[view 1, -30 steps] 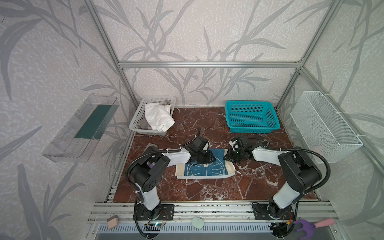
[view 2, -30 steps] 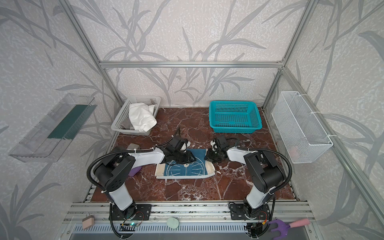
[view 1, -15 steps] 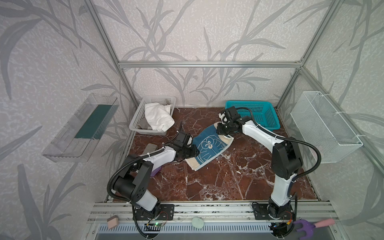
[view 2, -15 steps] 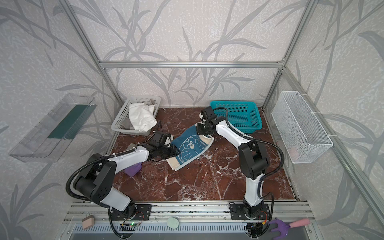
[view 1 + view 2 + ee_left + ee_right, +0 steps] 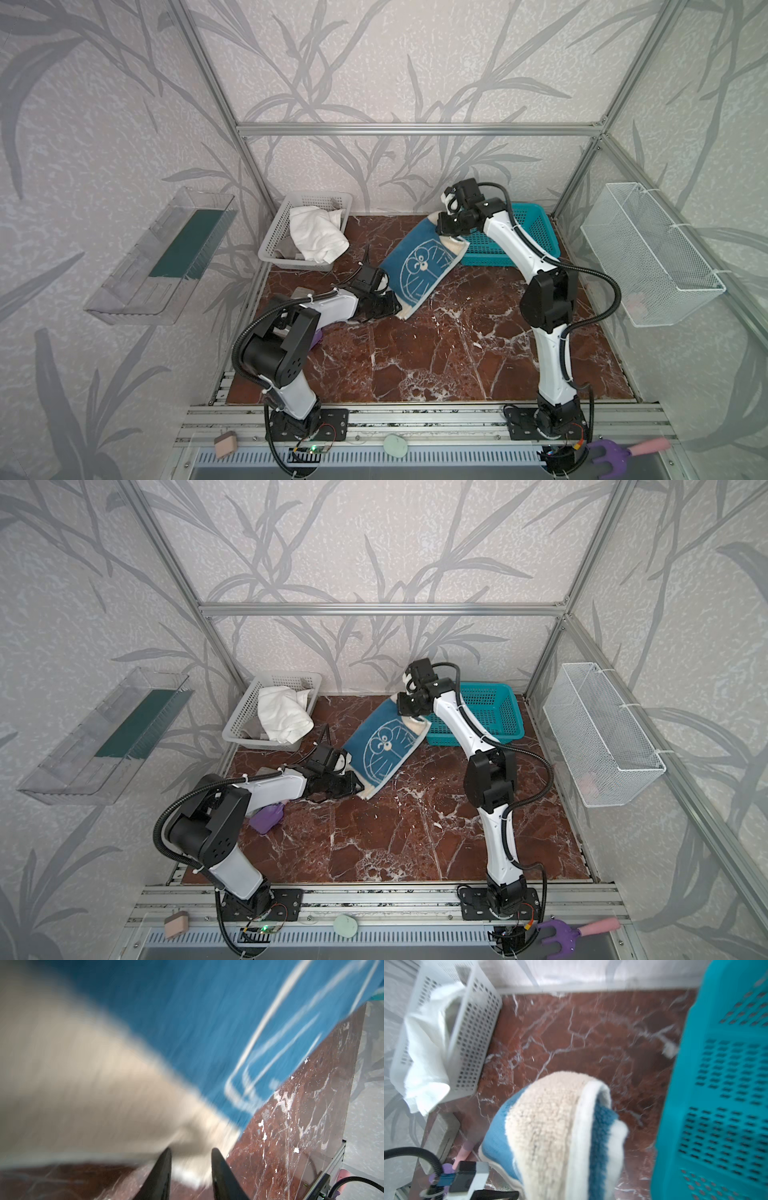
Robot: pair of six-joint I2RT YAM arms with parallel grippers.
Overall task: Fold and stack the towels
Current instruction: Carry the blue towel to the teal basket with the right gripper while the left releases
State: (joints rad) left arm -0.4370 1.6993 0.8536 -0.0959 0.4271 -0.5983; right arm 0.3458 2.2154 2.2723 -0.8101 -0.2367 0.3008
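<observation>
On the front rail nearest the camera lie a tan block (image 5: 225, 444), a pale green disc (image 5: 395, 445) and a purple fork-like tool (image 5: 623, 451) with a pink handle. A purple object (image 5: 268, 816) shows in both top views; the left arm covers most of it, so its shape is unclear.

Farther in, low over the red marble table (image 5: 457, 353), the left hand (image 5: 390, 307) is part open at the near cream corner of the blue-and-cream towel (image 5: 419, 266). In the left wrist view its black fingers (image 5: 162, 1169) stand either side of that blurred cream edge (image 5: 191, 1153). A small grey slab (image 5: 301, 293) beside this arm is half hidden by it.

The towel stretches slantwise up and away, cartoon face upward, to the right hand (image 5: 446, 224), which is pressed together on its far cream end beside the teal basket (image 5: 536, 232). In the right wrist view the cloth (image 5: 550, 1126) drapes over the fingers and hides them.

At the far left, the white towel (image 5: 318, 232) lies crumpled in a white basket (image 5: 270, 245) and spills over its rim. The grey towel (image 5: 286, 249) peeks from under it, mostly buried.
</observation>
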